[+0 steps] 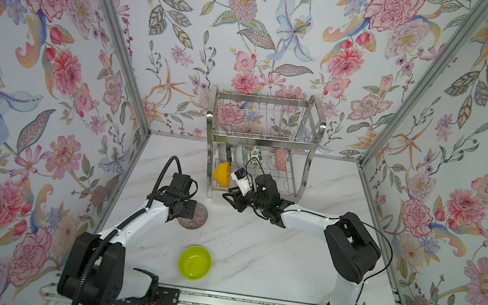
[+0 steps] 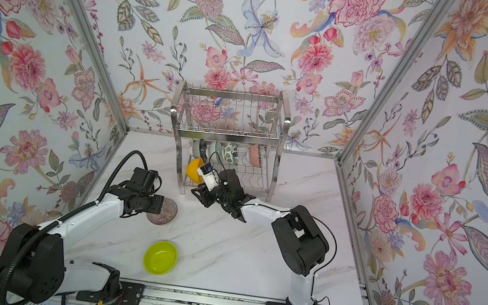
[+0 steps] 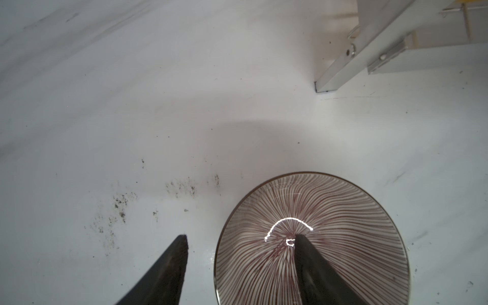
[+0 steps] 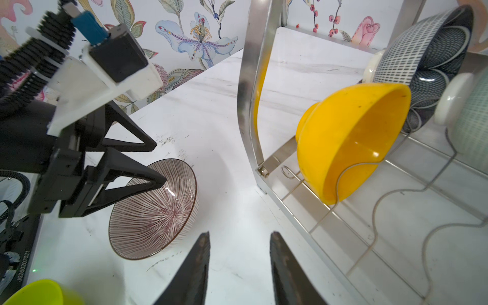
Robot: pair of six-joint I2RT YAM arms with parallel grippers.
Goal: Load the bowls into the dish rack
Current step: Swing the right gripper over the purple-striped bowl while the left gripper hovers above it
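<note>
Ribbed pinkish-brown bowl (image 1: 198, 218) sat upright on the marble table (image 1: 256, 242) at the left, near the dish rack (image 1: 263, 144) but apart from it. The left gripper (image 3: 241, 237) was over it. In the left wrist view one finger (image 3: 311, 264) reached inside the bowl and the other stood outside the rim. A gap still showed between the outer finger and the bowl's wall, so the pincer was apart and not yet clamped. Nearer the front edge, the lime green bowl (image 1: 194, 262) lay upright on the table, well apart from both arms and untouched.

Further right, the orange-yellow bowl (image 1: 223, 173) stood on edge in a wavy wire slot at the front left corner of the rack's lower tier. The right gripper (image 4: 240, 233) hovered just beside that corner, low over the table, with its fingers parted and nothing between them. Behind, along the lower tier, stood the dark navy flower bowl (image 1: 223, 152), the pale mint bowl (image 1: 240, 154), the green-leaf print bowl (image 1: 257, 155) and, furthest right, the floral bowl with orange outside (image 1: 280, 158). No bowl showed in the upper tier.

Judged from this, five of the seven bowls were loaded and two remained. The ribbed bowl looked next, then the lime one.
</note>
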